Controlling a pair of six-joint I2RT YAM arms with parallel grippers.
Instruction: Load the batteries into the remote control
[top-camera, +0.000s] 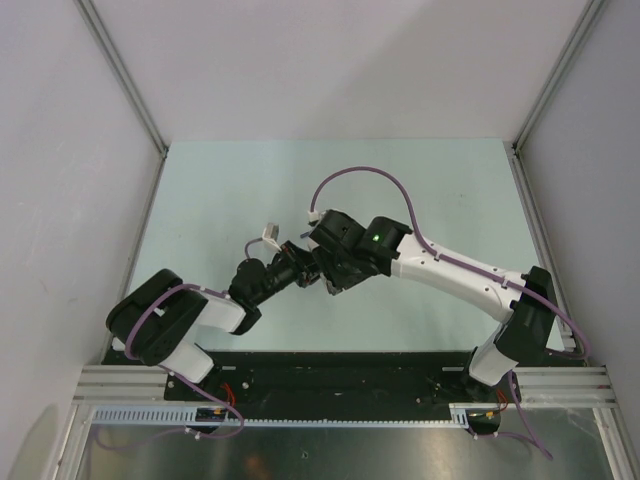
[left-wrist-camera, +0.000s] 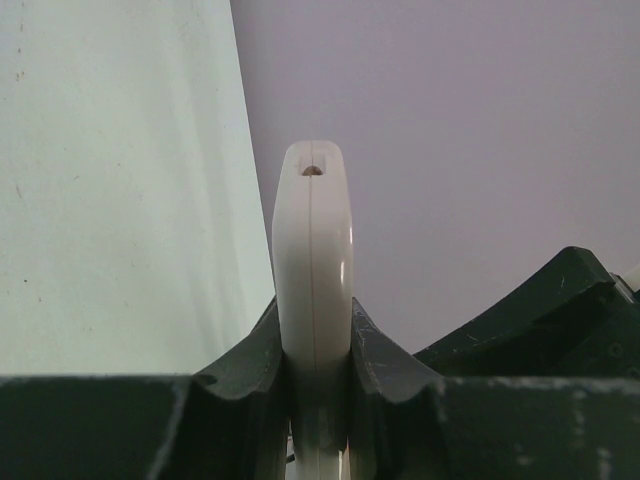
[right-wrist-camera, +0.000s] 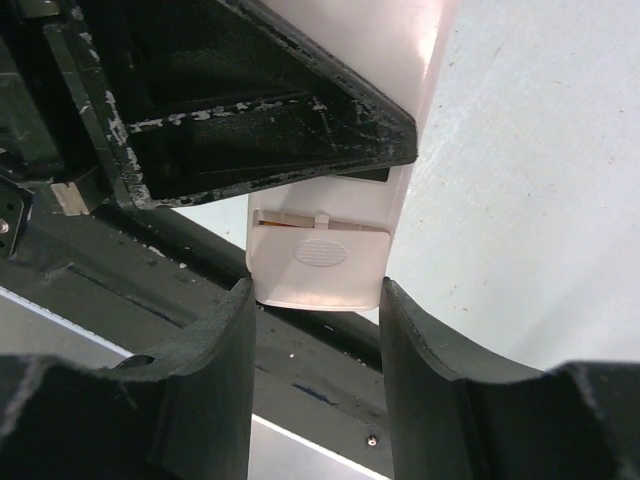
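Pinching hard on the left, the left gripper (left-wrist-camera: 313, 322) has its dark, scuffed jaws clamped across the broad faces of the remote control (left-wrist-camera: 313, 260), holding it edge-on in the air above the pale table (left-wrist-camera: 120, 200). Smooth glossy white plastic, rounded at the tip, a fine seam running down the middle and a small hole near the top.

Across to the right: the right gripper (right-wrist-camera: 315, 300) meets the remote's other end, its worn black pads pressed against both side edges, closed on the end of the battery cover (right-wrist-camera: 320, 262). That cover is plain and flat, with a little oval ribbed thumb patch (right-wrist-camera: 322, 251) and a catch line above it.

My read: this is the cover-opening step. Doing it well means the left grip keeps the body rigid while the right pushes along the remote's length, not twisting, since slick plastic could slip.

No batteries show in any view, so loading looks some way off.
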